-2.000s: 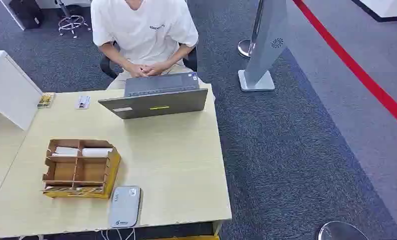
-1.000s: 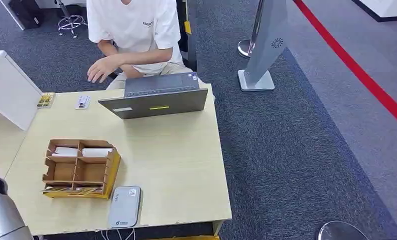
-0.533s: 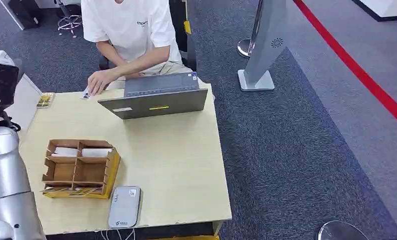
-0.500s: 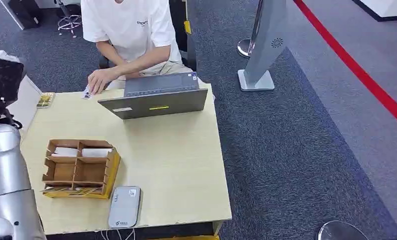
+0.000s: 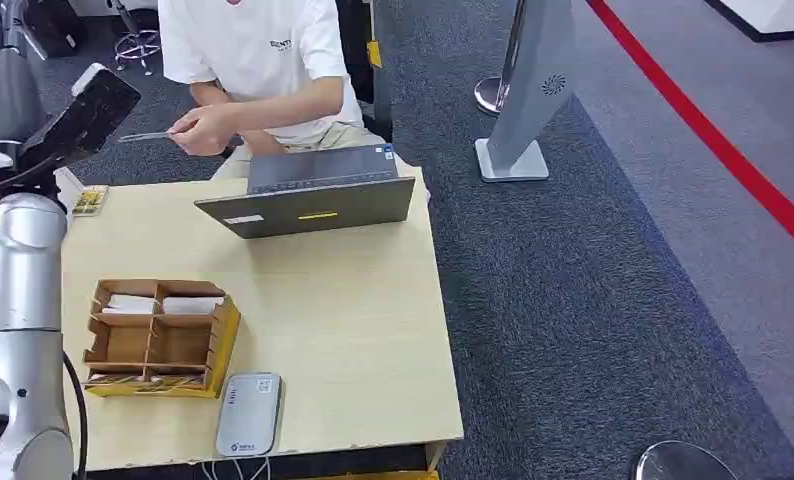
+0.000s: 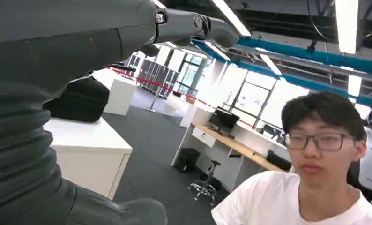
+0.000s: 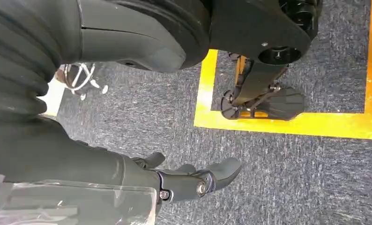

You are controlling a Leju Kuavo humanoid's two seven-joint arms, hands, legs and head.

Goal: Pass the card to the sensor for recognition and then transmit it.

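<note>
I see the thin flat grey card (image 5: 145, 136), upper left, in the person's hand (image 5: 201, 130): light, stiff, slippery; pinch its free edge. Left robot hand (image 5: 3, 70) raised, fingers apart, empty; right robot hand (image 7: 193, 180) hangs empty, fingers loosely apart.

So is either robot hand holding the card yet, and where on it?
No. The person's hand holds the card by one end, offering it toward the raised left hand. The right hand hangs with nothing in it.

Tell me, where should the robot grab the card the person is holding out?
Probably the free end of the card. The person's hand pinches the end nearer them, and the card lies flat, edge-on, pointing toward the left hand. So that hand should come from the robot's left and pinch the bare end's flat faces.
</note>
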